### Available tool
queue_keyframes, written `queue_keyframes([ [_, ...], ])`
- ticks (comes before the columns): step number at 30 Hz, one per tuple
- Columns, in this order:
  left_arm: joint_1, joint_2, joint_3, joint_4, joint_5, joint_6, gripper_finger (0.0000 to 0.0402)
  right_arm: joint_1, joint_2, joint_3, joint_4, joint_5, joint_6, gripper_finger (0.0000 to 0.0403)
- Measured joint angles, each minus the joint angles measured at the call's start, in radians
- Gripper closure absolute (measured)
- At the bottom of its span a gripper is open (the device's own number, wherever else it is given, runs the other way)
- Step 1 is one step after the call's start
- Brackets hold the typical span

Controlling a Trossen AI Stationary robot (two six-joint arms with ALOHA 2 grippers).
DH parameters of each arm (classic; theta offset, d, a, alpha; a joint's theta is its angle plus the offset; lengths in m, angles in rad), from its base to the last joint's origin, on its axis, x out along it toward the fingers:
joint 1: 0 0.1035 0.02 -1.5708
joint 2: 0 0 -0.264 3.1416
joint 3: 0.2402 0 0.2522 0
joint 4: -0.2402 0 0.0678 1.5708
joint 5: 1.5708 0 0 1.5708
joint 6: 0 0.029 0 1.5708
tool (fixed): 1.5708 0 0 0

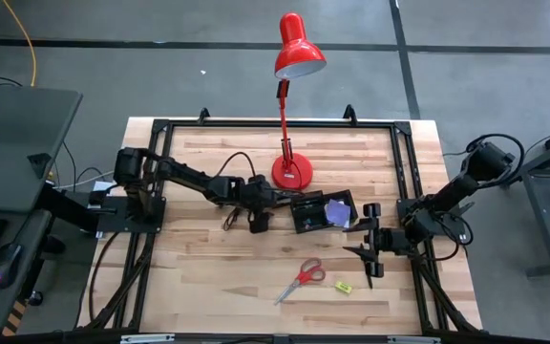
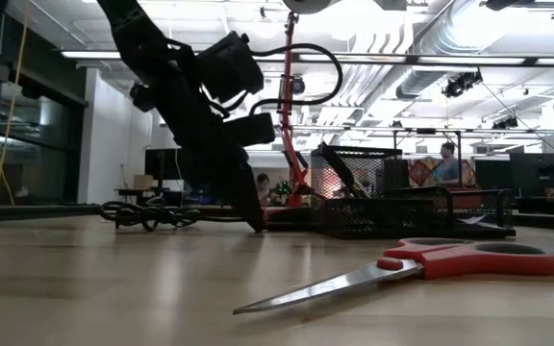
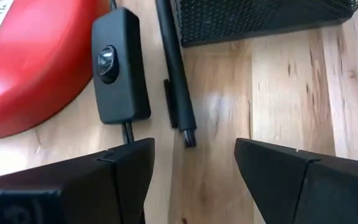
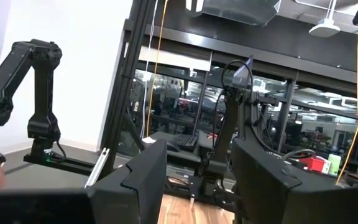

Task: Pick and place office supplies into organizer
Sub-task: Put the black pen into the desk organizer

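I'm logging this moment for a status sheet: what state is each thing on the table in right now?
left gripper: open, low over a black pen beside the lamp base
right gripper: open, empty, waiting at the table's right side
organizer: upright, purple sticky pad inside
scissors: closed, lying flat, outside the organizer
yellow-green piece: loose on the table
lamp switch: position unclear

Robotics lab: exposed ceiling ducts [image 2: 469, 38], glass partitions [image 4: 278, 106], concrete floor [image 1: 160, 76]
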Motion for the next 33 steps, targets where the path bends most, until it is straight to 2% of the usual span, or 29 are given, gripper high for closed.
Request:
queue_keyframes([
  [7, -0.001, 0.012, 0.0, 0.05, -0.055, -0.003, 0.0186, 0.0, 0.0, 0.0, -0.003, 0.0, 0.001, 0.0228],
  [11, 0.0, 0.026, 0.001, 0.053, -0.049, -0.002, 0.02, 0.0, 0.0, 0.0, -0.005, -0.001, 0.001, 0.023],
  [21, -0.001, 0.057, 0.003, 0.066, -0.032, -0.002, 0.0284, 0.0, 0.0, 0.0, -0.01, -0.001, 0.009, 0.0231],
  [28, -0.002, 0.057, 0.003, 0.055, -0.017, -0.002, 0.0381, 0.0, 0.0, 0.0, -0.012, -0.001, 0.009, 0.0235],
  [30, -0.001, 0.057, 0.004, 0.052, -0.01, -0.003, 0.039, 0.0, 0.0, 0.0, -0.013, -0.001, 0.009, 0.0233],
  [33, -0.001, 0.058, 0.004, 0.047, -0.034, -0.009, 0.0376, 0.0, 0.0, 0.0, -0.016, -0.001, 0.009, 0.0234],
])
